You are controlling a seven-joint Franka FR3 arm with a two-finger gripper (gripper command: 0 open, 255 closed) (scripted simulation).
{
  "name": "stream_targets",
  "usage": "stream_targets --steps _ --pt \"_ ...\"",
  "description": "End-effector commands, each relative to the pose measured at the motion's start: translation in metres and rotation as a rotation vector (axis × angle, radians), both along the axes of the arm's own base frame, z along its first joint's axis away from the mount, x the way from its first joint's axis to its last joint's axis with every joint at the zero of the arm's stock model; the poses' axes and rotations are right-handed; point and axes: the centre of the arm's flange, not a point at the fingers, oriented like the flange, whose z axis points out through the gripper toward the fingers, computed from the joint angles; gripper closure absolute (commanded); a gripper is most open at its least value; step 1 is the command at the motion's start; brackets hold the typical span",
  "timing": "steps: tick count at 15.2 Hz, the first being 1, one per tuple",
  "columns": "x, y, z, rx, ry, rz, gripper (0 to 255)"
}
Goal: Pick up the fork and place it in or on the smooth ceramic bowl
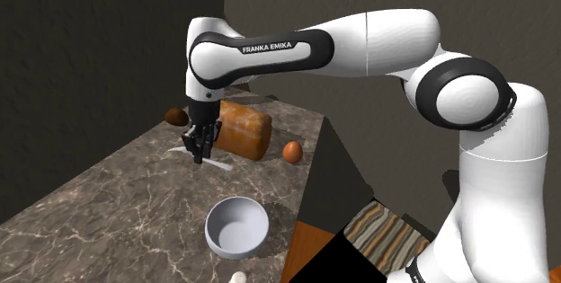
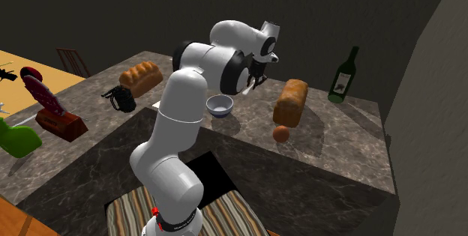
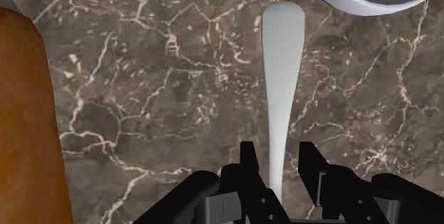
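Shoulder view, gripper: the gripper points straight down with its tips low over the marbled desk.
Shoulder view, fork: the white fork lies flat on the desk right under the fingertips.
Shoulder view, surroundings: a brown loaf sits just behind the gripper. The pale bowl stands upright, apart from the gripper and nearer the stand.
Second exterior view, layout: the gripper hangs between the bowl and the loaf.
Wrist view, gripper state: the gripper is parted and straddles the fork's narrow neck. A sliver of desk shows on each side, so nothing is gripped yet.
Wrist view, target: the bowl's rim lies just beyond the fork's broad end, ahead of the gripper.
Risk, grasp: the fork is thin and lies flat. Fingertips set too high would probably close over it, and set too low they would scrape the desk.
Risk, tilt: the tines are hidden. A hold far from the fork's balance point could let it swing down.
Risk, transfer: the bowl is so close that a low carry could knock its rim.
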Motion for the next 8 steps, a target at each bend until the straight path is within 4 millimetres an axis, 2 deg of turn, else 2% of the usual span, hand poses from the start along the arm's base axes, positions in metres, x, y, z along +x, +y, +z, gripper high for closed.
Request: stream_targets --steps 1,8 --pt "0.000 0.000 0.011 0.000 0.000 0.000 255" --pt "0.000 0.000 0.048 0.000 0.000 0.000 255"
